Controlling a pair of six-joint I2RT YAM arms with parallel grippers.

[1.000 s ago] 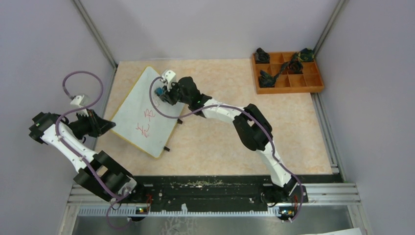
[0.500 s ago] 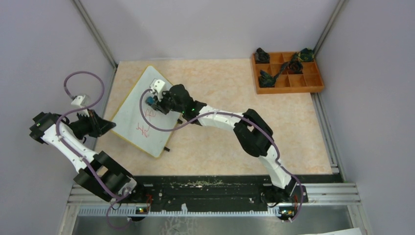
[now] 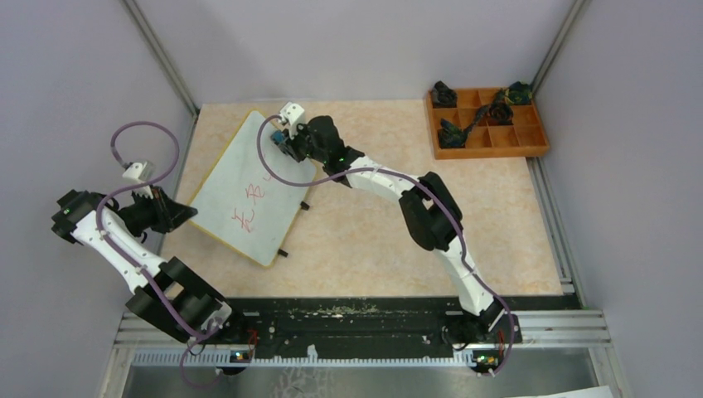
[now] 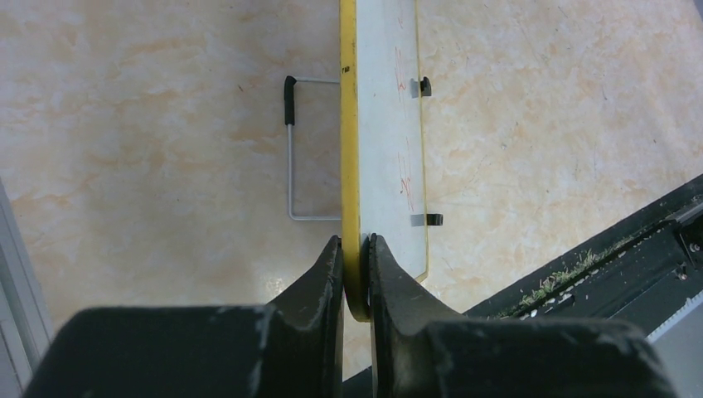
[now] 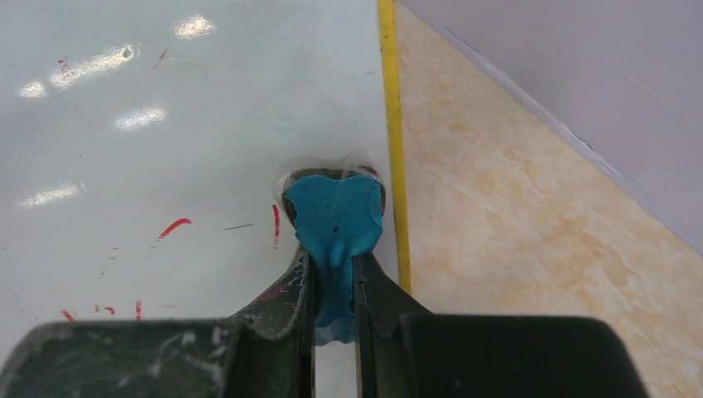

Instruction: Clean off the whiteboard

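The whiteboard (image 3: pixel 240 178) lies askew on the left of the table (image 3: pixel 373 240); the left gripper (image 4: pixel 355 245) is clamped on its yellow edge; 2 patches of red writing (image 3: pixel 247 206) mark its middle; the right gripper (image 5: pixel 333 267) pinches a blue wiper (image 5: pixel 336 211) against the board, just beside the far yellow edge; an orange tray (image 3: pixel 489 151) sits at the far right.

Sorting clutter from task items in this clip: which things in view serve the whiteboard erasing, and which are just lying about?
Part of the job:
- whiteboard
- red writing on it
- blue wiping pad, gripped in the right pincer
- left pincer, clamped on the board's yellow edge

Just lying about:
- orange-brown compartment tray, far right corner
- small dark items in its compartments
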